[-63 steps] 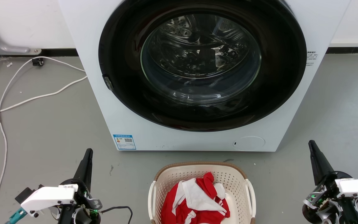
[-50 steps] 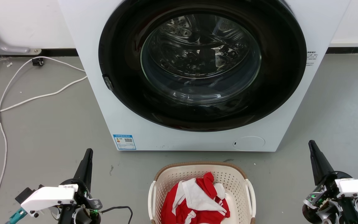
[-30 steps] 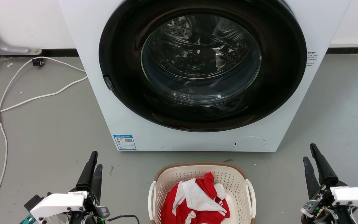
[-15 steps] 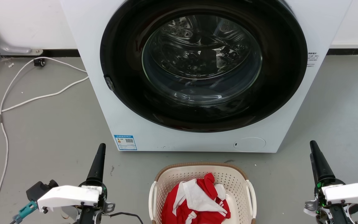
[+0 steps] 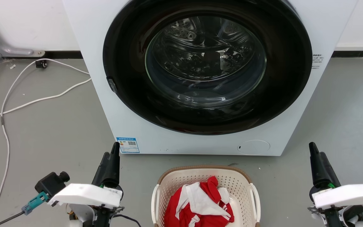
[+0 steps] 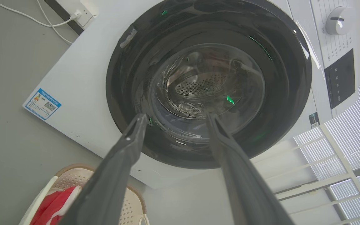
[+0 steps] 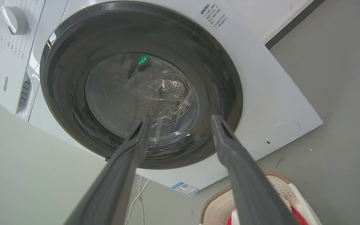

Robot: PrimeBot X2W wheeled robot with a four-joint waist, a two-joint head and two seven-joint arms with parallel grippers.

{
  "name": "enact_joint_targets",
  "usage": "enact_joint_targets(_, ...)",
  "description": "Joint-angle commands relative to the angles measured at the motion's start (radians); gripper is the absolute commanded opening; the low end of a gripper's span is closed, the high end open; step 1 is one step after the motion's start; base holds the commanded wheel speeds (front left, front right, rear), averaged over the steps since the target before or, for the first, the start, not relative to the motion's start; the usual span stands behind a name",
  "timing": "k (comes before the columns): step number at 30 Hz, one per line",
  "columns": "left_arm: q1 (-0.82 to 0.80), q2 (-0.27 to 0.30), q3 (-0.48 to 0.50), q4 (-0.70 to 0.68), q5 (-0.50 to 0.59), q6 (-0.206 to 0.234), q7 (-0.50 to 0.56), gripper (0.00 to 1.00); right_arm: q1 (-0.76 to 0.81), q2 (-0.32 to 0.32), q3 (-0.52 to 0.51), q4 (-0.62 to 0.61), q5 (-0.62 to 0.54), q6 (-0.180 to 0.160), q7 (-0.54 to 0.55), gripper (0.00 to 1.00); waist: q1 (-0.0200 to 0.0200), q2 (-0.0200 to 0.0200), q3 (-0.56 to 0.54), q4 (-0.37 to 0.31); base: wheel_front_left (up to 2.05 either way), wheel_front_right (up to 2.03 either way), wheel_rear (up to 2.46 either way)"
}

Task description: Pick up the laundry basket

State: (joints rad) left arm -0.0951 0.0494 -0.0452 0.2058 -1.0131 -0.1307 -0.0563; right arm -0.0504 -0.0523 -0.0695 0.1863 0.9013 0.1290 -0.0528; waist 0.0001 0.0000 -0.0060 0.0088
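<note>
Low in the middle of the head view, on the grey floor (image 5: 49,126) just in front of the washing machine (image 5: 200,143): the laundry basket (image 5: 175,180). Stands upright, mouth up, near end cut off by the frame edge. Appears to run its long axis left to right along the machine's front, though hard to confirm with that end out of frame. Carries one white handle (image 5: 153,201) on the side toward the left gripper (image 5: 111,148) and a second handle (image 5: 257,198) toward the right gripper (image 5: 316,149).

Lies inward of both tools and below their tips: roughly midway between the two, only slightly closer to the left arm. Probably calls for swinging both arms in toward the handles and tipping the fingers (image 5: 115,160) down from their present aim, up at the machine's dark door (image 5: 128,94).

Spread wide on both sides, judging by the wrist views: a broad gap between the long, tapered dark prongs, nothing gripped, nothing touched.

Cream plastic, by the look rigid and light; walls peppered with small round holes; a brown woven-look rim (image 5: 200,167) around rounded corners; handles smooth, thin, arched loops — likely slippery against narrow fingertips. Inside, a crumpled heap of red and white cloth (image 5: 200,201), soft and loose. Behind, a glossy black door ring, domed glass, punched steel drum.
</note>
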Motion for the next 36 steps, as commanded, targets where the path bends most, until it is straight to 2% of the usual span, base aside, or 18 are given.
enact_joint_targets(1,-0.027,0.004,-0.006,-0.017,0.036,0.0,-0.008,1.0,-0.008,-0.002,0.003,-0.019,-0.041,0.001,-0.007,1.0,0.0,0.0,0.0,0.0,0.0,0.0,0.0)
enact_joint_targets(11,-0.025,0.005,-0.03,-0.017,0.22,0.0,-0.04,1.0,0.002,-0.001,0.012,-0.04,-0.258,0.001,-0.025,1.0,0.0,0.0,-0.002,0.002,0.0,0.0,0.0)
enact_joint_targets(36,-0.029,0.024,-0.089,0.018,0.57,0.014,-0.11,1.0,0.036,0.001,0.019,-0.084,-0.576,0.002,-0.029,1.0,0.0,0.0,-0.009,0.007,0.0,0.0,0.0)
